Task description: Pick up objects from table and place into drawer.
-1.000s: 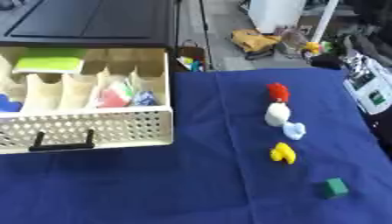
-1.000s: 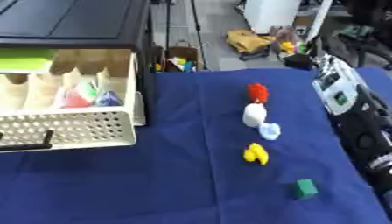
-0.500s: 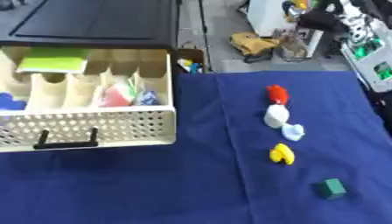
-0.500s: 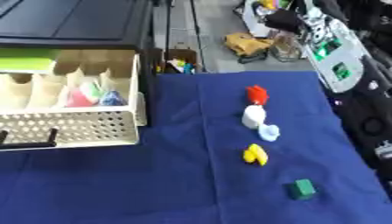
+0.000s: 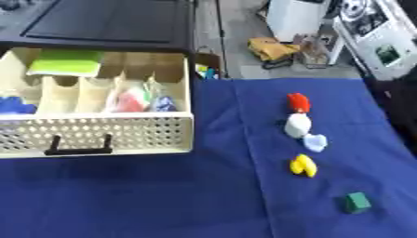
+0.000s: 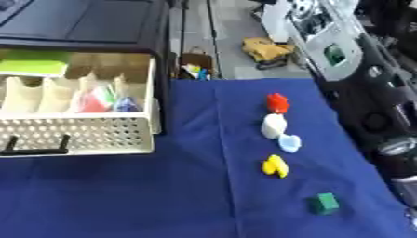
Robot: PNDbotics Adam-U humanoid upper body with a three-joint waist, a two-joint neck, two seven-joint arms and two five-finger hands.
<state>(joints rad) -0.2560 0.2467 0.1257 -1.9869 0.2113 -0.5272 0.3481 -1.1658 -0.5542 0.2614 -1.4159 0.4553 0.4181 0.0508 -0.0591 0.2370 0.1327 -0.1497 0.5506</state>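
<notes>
Nearest: green block (image 5: 356, 202), on blue tablecloth (image 5: 204, 200), lower right, alone, well apart from the drawer.
Next back: yellow piece (image 5: 304, 165), rounded, lying on cloth.
Then pale blue piece (image 5: 315, 142), just beside and nearly touching white piece (image 5: 297, 124); red piece (image 5: 299, 102) sits right behind the white one. All five form a rough line running near-to-far down the right of the cloth.
Left, mid: cream drawer (image 5: 97, 135), pulled open, perforated front, black handle (image 5: 79, 148). Dividers inside; blue, red/pink and green items already in compartments, exact types unclear. Black cabinet top (image 5: 106, 21) behind.
Right edge: dark arm structure (image 6: 371, 102) w/ silver joints runs along the table side. Right hand itself not visible. Left hand: absent from both views.
Step in hand, as judged: right hand holds an orange-yellow item, carrying it toward the drawer. Advice: take an isolated piece next (green block or yellow piece), approach from above. The white, pale blue and red pieces crowd each other, so fingers risk nudging neighbours. Carry across left, clear the drawer front, release over a compartment w/ free room.
</notes>
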